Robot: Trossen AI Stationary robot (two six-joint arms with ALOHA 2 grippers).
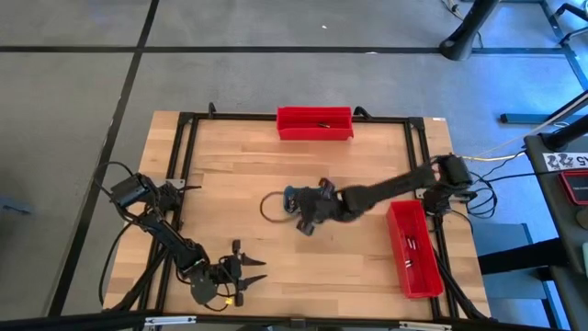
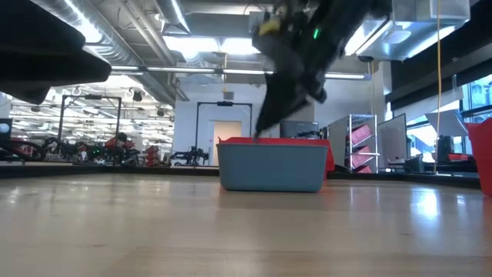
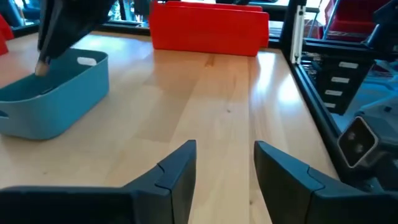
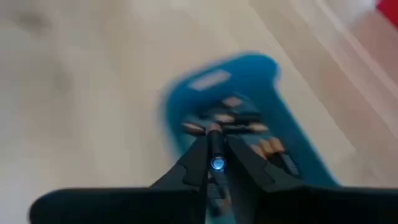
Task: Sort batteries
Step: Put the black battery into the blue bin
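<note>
My right gripper (image 4: 216, 163) pinches one battery (image 4: 214, 140) just above the batteries (image 4: 261, 146) in the blue tray (image 4: 186, 93) below it, so I lift straight up, quickly, while the left gripper (image 3: 224, 165) waits spread over the tabletop (image 3: 217, 99).

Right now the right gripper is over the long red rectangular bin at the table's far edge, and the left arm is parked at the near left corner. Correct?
Not quite. The right gripper is over the small grey-blue rounded tray mid-table, not the long red rectangular bin at the far edge; the high view shows this. In the right wrist view its fingers close on a battery. The left gripper is parked at the near left corner.
</note>
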